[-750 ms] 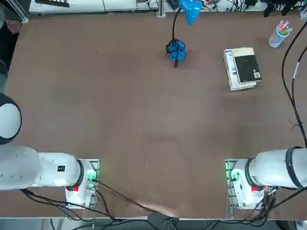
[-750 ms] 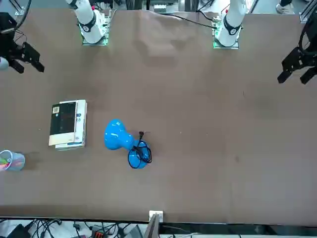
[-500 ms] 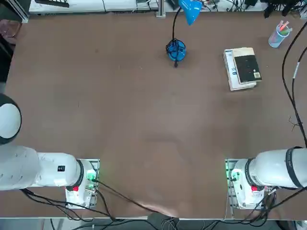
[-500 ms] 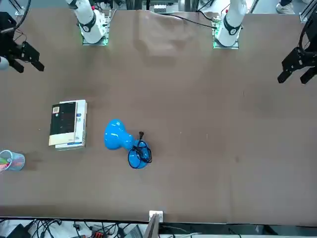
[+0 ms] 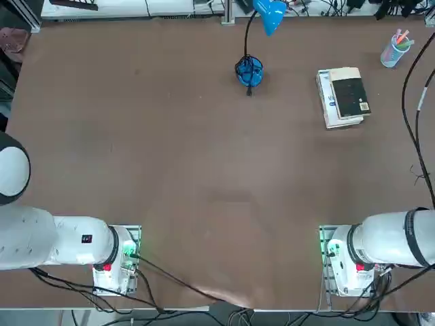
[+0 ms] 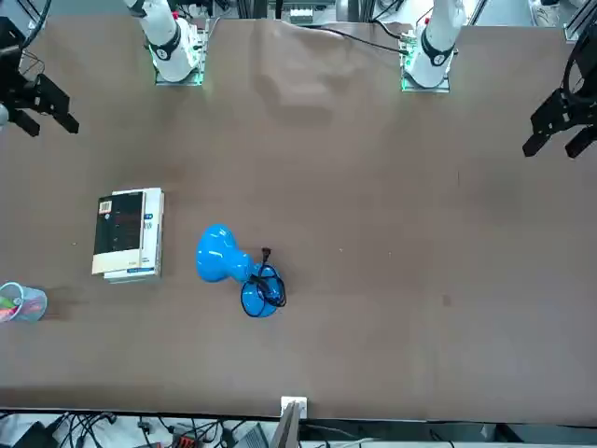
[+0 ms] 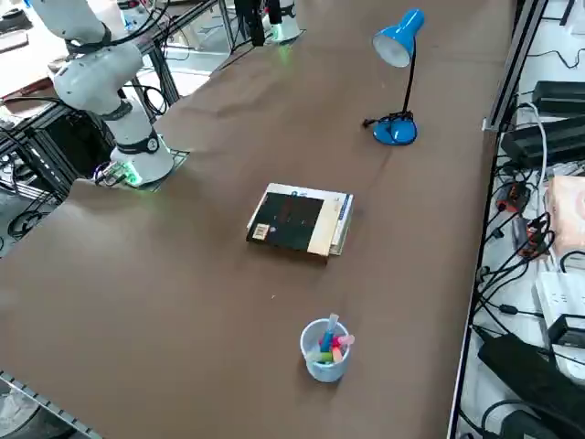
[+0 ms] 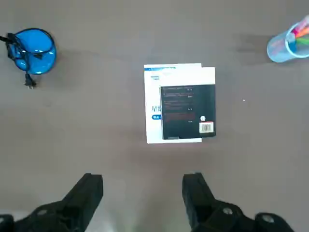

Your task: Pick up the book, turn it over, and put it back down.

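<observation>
The right gripper (image 8: 145,193) hangs high above the table (image 5: 204,170), pointing straight down, its two dark fingers spread wide and empty. Well below it two books lie flat, stacked one on the other, the top one's white cover with black panel up, between a blue desk lamp (image 5: 250,68) and a translucent pen cup (image 5: 395,49).

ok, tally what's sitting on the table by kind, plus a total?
Books: 2, stacked one on the other, the top one's white cover with the black panel facing up.
Desk lamps: 1, the blue lamp.
Cups: 1, the cup holding coloured pens.
Total: 4.
The right gripper is open, well above the books and holding nothing.
</observation>
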Robot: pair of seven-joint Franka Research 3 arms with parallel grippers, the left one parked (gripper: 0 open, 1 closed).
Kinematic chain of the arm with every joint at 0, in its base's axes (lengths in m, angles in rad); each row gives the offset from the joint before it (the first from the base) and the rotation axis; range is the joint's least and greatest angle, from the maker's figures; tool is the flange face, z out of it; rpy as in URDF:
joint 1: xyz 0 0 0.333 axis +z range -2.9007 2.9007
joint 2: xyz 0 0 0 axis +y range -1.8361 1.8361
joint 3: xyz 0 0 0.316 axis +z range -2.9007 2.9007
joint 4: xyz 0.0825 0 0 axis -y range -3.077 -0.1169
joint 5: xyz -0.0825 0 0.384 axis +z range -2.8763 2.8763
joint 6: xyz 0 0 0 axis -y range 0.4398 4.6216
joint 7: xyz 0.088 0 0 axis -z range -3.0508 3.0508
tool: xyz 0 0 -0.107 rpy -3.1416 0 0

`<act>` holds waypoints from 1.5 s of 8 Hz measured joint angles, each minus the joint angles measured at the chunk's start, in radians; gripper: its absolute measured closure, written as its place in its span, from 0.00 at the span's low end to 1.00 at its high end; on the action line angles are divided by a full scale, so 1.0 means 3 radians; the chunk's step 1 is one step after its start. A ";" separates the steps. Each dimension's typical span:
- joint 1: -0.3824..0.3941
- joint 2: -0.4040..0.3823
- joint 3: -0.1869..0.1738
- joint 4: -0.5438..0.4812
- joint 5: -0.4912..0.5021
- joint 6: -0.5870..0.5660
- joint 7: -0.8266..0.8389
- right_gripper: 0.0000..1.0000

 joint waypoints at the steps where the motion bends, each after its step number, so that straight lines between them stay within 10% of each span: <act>1: -0.0024 0.0104 -0.0065 -0.0003 0.0032 0.0001 0.0000 0.00; 4: -0.0152 0.0637 -0.0273 0.0052 0.0230 0.0253 -0.0257 0.00; 12: -0.1070 0.1744 -0.0320 0.0226 0.1625 0.0440 -0.1499 0.01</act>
